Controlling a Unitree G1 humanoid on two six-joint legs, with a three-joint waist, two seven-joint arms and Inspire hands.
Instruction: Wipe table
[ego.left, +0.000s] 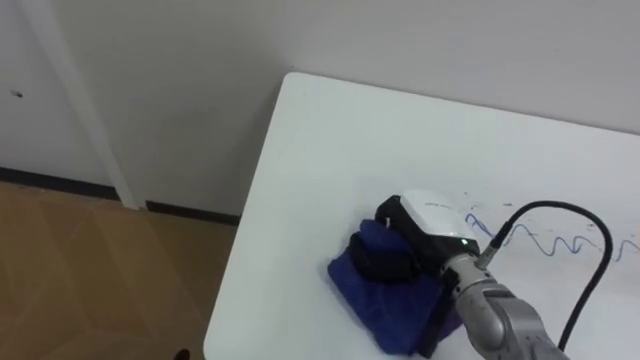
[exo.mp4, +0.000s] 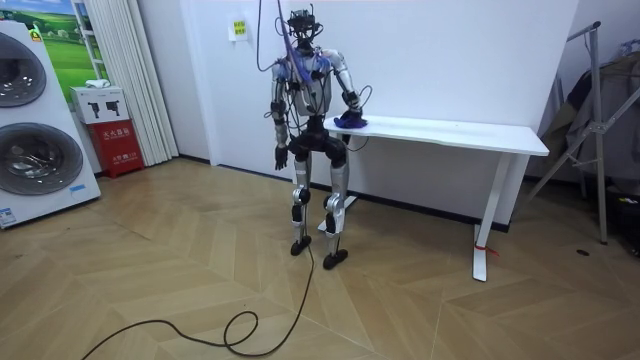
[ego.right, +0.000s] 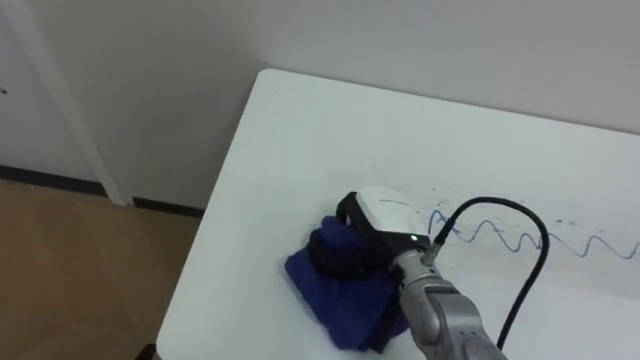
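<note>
Blue cloth (ego.left: 362, 292) bunches under my dark fingers (ego.left: 385, 262), which curl down into its folds and pin it to the white tabletop (ego.left: 330, 140). Gripped this way, I judge the whole wad will travel with my right hand (ego.left: 432, 218). It lies near the tabletop's left edge. A wavy marker line (ego.left: 545, 240) runs toward the right edge, probably what I must wipe. My left hand (exo.mp4: 281, 158) hangs beside me.
</note>
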